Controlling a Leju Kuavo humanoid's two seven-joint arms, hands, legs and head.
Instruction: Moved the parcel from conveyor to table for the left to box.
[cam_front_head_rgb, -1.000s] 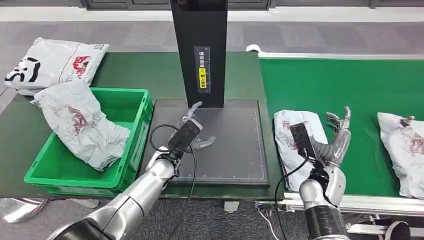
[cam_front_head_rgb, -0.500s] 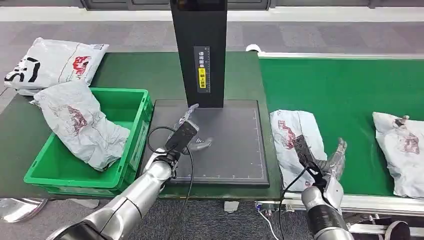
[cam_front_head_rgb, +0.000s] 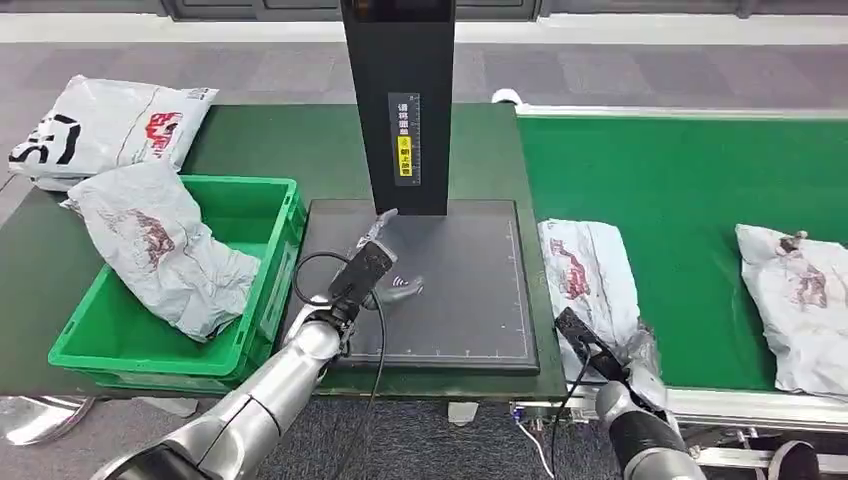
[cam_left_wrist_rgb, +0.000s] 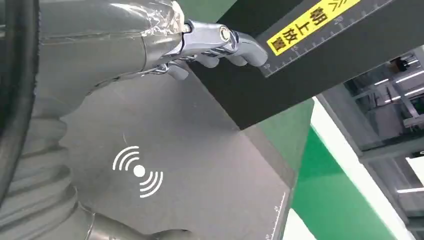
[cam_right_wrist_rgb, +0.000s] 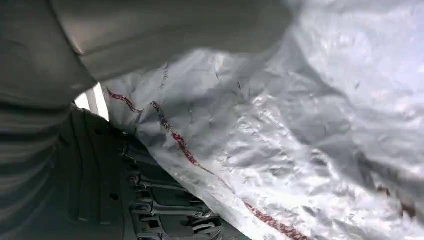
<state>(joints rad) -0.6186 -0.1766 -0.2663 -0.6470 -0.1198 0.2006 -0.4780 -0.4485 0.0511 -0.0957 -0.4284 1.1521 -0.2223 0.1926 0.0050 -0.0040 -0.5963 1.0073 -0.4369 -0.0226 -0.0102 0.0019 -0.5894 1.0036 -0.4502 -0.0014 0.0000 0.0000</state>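
Two green surfaces fill the head view: the conveyor (cam_front_head_rgb: 690, 200) from 1 to 4 o'clock and the darker table (cam_front_head_rgb: 270, 150) from 9 to 12. On the belt's near-left part, about 5 o'clock, lies the grey parcel (cam_front_head_rgb: 590, 275) with red print, while a second bag (cam_front_head_rgb: 800, 300) sits at 3 o'clock, well apart from it. A black scanner post (cam_front_head_rgb: 398, 100) rises at 12 o'clock from a dark scan pad (cam_front_head_rgb: 470, 300) at centre. At 8 o'clock a green bin (cam_front_head_rgb: 240, 300) holds a crumpled bag (cam_front_head_rgb: 160, 250), and another white bag (cam_front_head_rgb: 110, 125) lies behind it at 10 o'clock. The left hand (cam_front_head_rgb: 385, 270) hovers over the pad holding nothing; its wrist view shows the fingers (cam_left_wrist_rgb: 225, 45) spread near the post and a white wireless mark (cam_left_wrist_rgb: 138, 171). The right hand (cam_front_head_rgb: 640, 355) sits at the parcel's near edge; its wrist view shows crinkled grey film (cam_right_wrist_rgb: 280, 140) pressed close against the hand, though I cannot tell whether the fingers have closed on it.
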